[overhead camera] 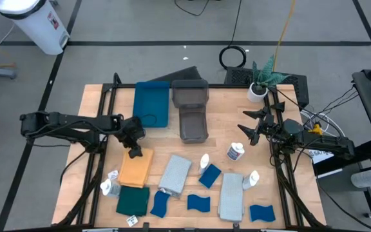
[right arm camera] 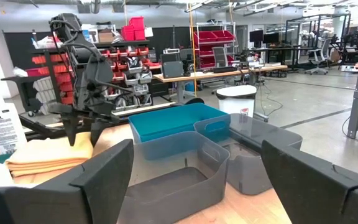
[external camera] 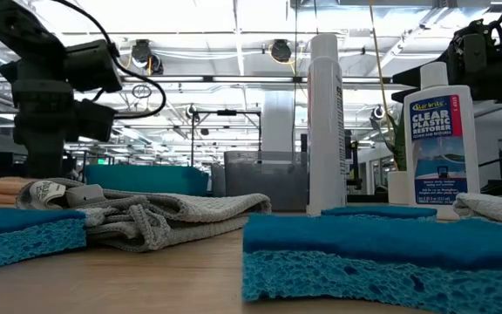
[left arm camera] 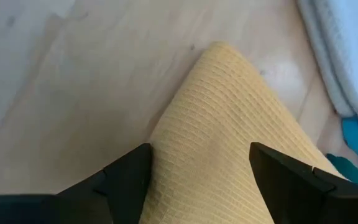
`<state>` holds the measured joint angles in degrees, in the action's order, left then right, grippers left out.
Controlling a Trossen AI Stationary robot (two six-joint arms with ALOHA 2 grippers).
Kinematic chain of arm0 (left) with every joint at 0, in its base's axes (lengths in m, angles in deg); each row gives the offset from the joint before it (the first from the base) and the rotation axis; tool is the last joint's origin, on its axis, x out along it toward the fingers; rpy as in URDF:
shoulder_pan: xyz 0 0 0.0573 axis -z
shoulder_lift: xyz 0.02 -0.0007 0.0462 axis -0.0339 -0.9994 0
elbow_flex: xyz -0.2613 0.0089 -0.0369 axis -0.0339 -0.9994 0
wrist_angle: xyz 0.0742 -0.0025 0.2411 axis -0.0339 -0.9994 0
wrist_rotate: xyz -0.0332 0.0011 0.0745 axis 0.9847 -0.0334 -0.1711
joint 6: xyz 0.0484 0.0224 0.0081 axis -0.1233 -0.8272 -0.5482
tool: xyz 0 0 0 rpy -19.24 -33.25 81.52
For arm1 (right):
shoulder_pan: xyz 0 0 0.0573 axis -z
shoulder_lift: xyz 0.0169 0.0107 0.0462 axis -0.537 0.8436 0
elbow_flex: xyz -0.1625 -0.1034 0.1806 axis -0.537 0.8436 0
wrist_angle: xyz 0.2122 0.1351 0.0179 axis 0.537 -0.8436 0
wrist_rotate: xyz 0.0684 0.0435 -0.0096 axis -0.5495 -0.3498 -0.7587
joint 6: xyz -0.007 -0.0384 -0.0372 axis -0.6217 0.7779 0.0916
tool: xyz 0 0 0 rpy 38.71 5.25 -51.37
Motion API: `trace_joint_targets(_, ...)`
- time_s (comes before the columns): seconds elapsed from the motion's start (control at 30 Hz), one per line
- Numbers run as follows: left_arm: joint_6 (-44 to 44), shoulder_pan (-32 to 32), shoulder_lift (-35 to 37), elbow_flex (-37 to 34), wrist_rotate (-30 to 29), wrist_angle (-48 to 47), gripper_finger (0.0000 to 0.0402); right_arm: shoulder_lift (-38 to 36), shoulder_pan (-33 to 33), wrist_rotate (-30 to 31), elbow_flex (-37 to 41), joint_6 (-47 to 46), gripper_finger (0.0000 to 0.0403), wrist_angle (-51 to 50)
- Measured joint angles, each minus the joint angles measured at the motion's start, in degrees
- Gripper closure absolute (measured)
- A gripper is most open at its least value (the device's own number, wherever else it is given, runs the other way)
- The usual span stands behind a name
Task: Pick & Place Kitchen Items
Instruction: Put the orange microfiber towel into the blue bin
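- Left gripper hangs right over the far corner of the orange cloth, fingers wide, nothing in them. In the left wrist view the cloth's corner lies beyond the fingertips, so a straight drop would put the right finger down on the cloth.
- Orange cloth lies on the table's left half, long axis running front to back, just beside the dark green cloth and a small white bottle at its front end.
- Left arm is by far the nearer to that cloth; right arm is well apart from it.
- Blue tray and grey bins lie behind and to the right of the left gripper, probably where the cloth goes.
- Mid table: grey cloth, blue sponges, more bottles — untouched.
- Right gripper hovers at the table's right side near the potted plant, fingers spread wide and empty, facing the bins. Looks to be waiting.
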<state>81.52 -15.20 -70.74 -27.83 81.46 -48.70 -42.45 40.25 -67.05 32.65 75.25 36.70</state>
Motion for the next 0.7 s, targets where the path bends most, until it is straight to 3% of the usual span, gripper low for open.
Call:
trace_joint_targets(0.23, -2.0, 0.0, 0.0, 0.0, 0.1, 0.4, 0.0124, 0.0, 0.0, 0.0, 0.0, 0.0, 0.0069, 0.0)
trace_joint_targets(0.47, -6.1, 1.7, -2.1, -0.1, -5.9, 0.3, 0.0124, 0.0, 0.0, 0.0, 0.0, 0.0, 0.0069, 0.0)
trace_joint_targets(0.7, -8.7, 4.0, -6.1, 0.2, -6.9, 0.9, 0.0124, 0.0, 0.0, 0.0, 0.0, 0.0, 0.0069, 0.0)
